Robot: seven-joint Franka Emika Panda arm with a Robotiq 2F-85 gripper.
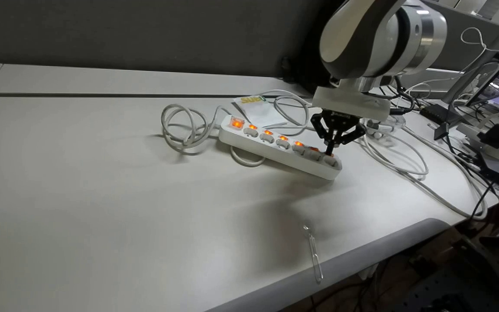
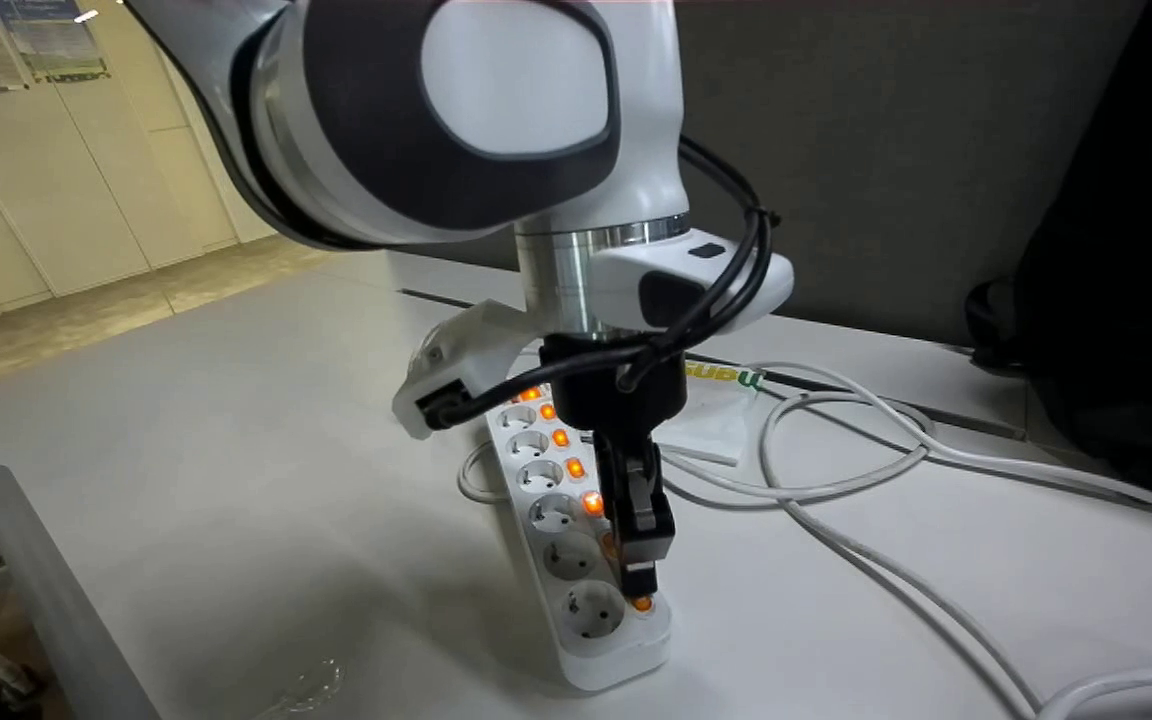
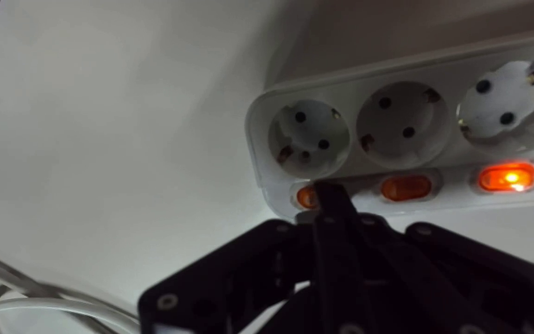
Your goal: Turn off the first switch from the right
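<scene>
Black two-finger gripper (image 1: 329, 150) pointing down at right end of a white plastic power strip (image 1: 275, 154) in an exterior view, with fingers (image 3: 336, 200) together in one narrow tip. Target: small orange oval end switch (image 3: 305, 198), beside the last round white socket (image 3: 310, 139), partly hidden by the tip in the wrist view. Cannot tell if touching, or if lit. Next along, dull orange oval second switch (image 3: 406, 187), then brightly glowing orange oval third switch (image 3: 508, 177). At far end, lit orange square switch (image 1: 236, 123). On the white table (image 1: 102, 208): looped white cable (image 3: 40, 303), flat white yellow-lettered packet (image 1: 256, 112) just behind the strip, slender clear item (image 1: 314, 251) near the grey edge (image 1: 345, 265).
</scene>
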